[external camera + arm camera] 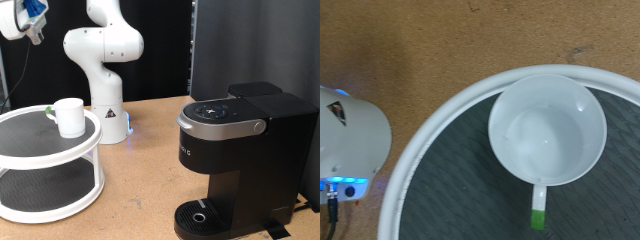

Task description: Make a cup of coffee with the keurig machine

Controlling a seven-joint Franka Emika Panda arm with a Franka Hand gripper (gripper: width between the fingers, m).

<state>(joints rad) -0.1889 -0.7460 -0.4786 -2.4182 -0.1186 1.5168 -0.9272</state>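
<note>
Currently listed: one small plain white ceramic-looking cup (69, 116) (547, 128), empty, upright on the top shelf of one white two-tier round stand (20, 170) (430, 140); likely light, rigid, smooth-glazed, breakable. Take it by the rim wall or by the side handle, at six o'clock in the wrist view. One black boxy keurig machine (235, 160), lid down, at three o'clock of the cup in the exterior view. One gripper (30, 20), high above the stand; its opening cannot be told; nothing visibly held.

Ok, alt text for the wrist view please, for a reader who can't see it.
Looking straight down into an empty white cup standing on the dark top shelf of a white-rimmed round stand on a wooden table. The robot's white base shows at one edge; no end effector visible.
</note>
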